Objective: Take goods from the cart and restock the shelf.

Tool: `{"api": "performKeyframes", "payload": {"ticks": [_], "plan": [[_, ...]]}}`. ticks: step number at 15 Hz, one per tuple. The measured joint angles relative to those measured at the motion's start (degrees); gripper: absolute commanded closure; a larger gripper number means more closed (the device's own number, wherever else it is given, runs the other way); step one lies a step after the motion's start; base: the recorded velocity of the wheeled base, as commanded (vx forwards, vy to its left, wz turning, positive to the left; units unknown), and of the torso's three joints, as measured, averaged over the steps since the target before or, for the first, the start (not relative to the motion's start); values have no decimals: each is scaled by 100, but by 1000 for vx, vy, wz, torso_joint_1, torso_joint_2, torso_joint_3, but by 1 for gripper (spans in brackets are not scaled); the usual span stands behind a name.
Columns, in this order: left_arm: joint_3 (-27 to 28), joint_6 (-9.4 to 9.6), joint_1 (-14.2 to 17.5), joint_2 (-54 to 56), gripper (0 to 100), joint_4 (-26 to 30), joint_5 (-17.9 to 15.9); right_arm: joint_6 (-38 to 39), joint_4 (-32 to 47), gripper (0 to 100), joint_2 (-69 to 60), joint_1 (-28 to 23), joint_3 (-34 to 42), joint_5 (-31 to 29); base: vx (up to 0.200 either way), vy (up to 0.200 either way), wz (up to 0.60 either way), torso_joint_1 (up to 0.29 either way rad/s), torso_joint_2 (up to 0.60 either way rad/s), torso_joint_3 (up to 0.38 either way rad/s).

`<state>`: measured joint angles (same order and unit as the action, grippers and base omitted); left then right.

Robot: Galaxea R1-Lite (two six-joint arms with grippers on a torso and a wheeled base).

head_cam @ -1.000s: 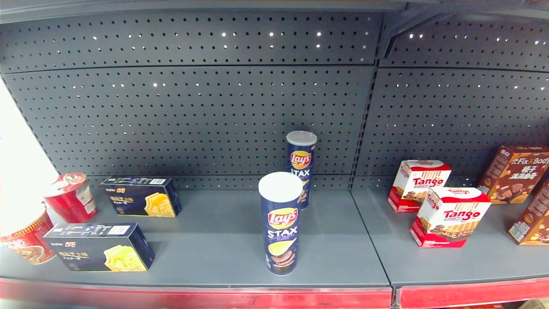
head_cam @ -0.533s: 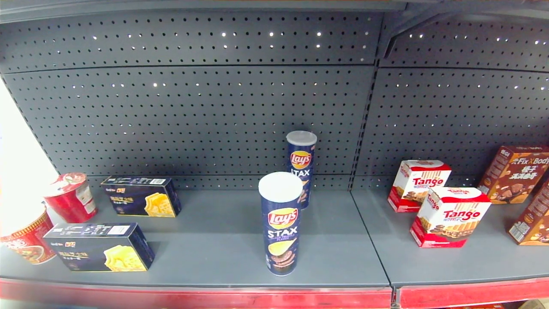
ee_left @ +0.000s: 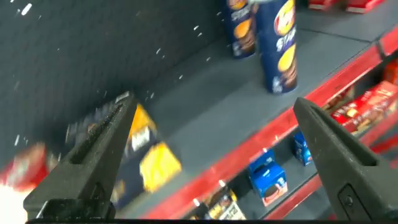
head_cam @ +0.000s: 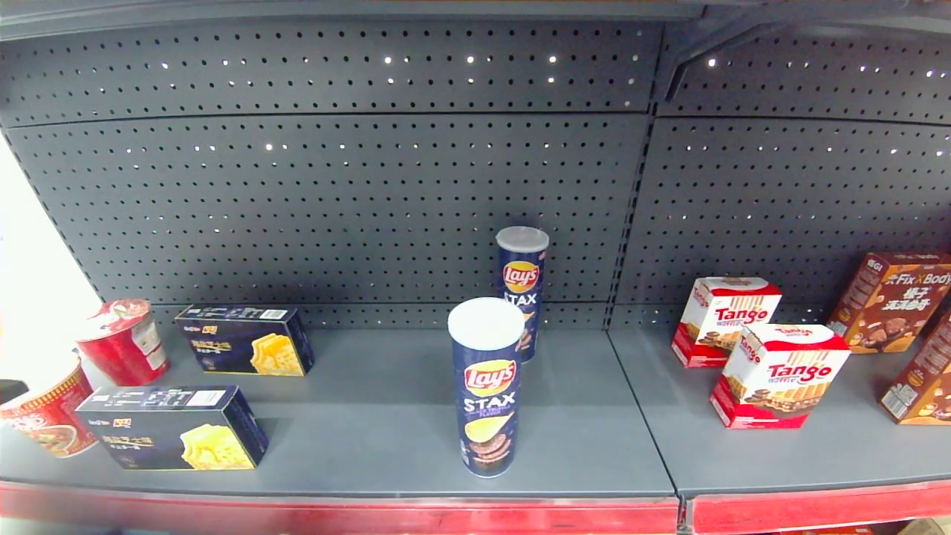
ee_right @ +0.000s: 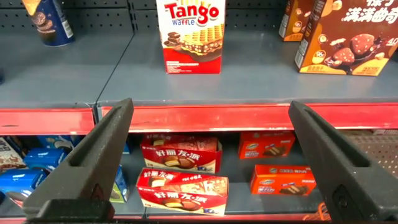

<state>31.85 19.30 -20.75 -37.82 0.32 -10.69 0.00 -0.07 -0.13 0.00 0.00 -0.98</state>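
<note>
Two dark blue chip cans stand on the grey shelf point(head_cam: 386, 423), one in front point(head_cam: 485, 386) and one behind point(head_cam: 521, 291). Left of them lie two dark blue boxes with yellow pictures point(head_cam: 174, 429) point(head_cam: 245, 340). My left gripper point(ee_left: 214, 104) is open and empty, out in front of the shelf's red edge, looking at the chip cans point(ee_left: 280, 50) and a blue box point(ee_left: 127, 140). My right gripper point(ee_right: 211, 106) is also open and empty, level with the red shelf edge point(ee_right: 205, 115), below a red and white waffle box point(ee_right: 191, 34).
Red noodle cups point(head_cam: 122, 342) point(head_cam: 44, 412) stand at the far left. On the right bay sit two waffle boxes point(head_cam: 780, 375) point(head_cam: 724, 319) and brown biscuit boxes point(head_cam: 891, 301). A pegboard wall point(head_cam: 334, 208) backs the shelf. The lower shelf holds red boxes point(ee_right: 180, 171).
A small dark shape has come in at the head view's left edge beside the front noodle cup. The goods on the shelf have not moved.
</note>
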Motion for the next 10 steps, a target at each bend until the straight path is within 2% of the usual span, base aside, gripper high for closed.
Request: {"api": "performKeyframes", "payload": {"ticks": [1, 3, 5, 7, 8, 10], "plan": [[276, -83, -69, -606, 0, -155, -123, 0, 0, 0, 0, -2, 0, 0, 0, 0, 0, 0, 0, 0], [688, -458, -207, -1718, 0, -480, -255, 0, 0, 0, 0, 0, 0, 0, 0, 0, 0, 0, 0, 0], [918, -1208, -466, -2795, 0, -879, -215, 0, 0, 0, 0, 0, 0, 0, 0, 0, 0, 0, 0, 0], [1003, -1730, -684, -3607, 0, -1293, 57, 2, 0, 0, 0, 0, 0, 2, 0, 0, 0, 0, 0, 0], [1014, -1808, -745, -3966, 0, -1474, 249, 2, 0, 0, 0, 0, 0, 0, 0, 0, 0, 0, 0, 0], [900, -1837, -733, -4512, 0, -1720, 574, 2, 0, 0, 0, 0, 0, 0, 0, 0, 0, 0, 0, 0]]}}
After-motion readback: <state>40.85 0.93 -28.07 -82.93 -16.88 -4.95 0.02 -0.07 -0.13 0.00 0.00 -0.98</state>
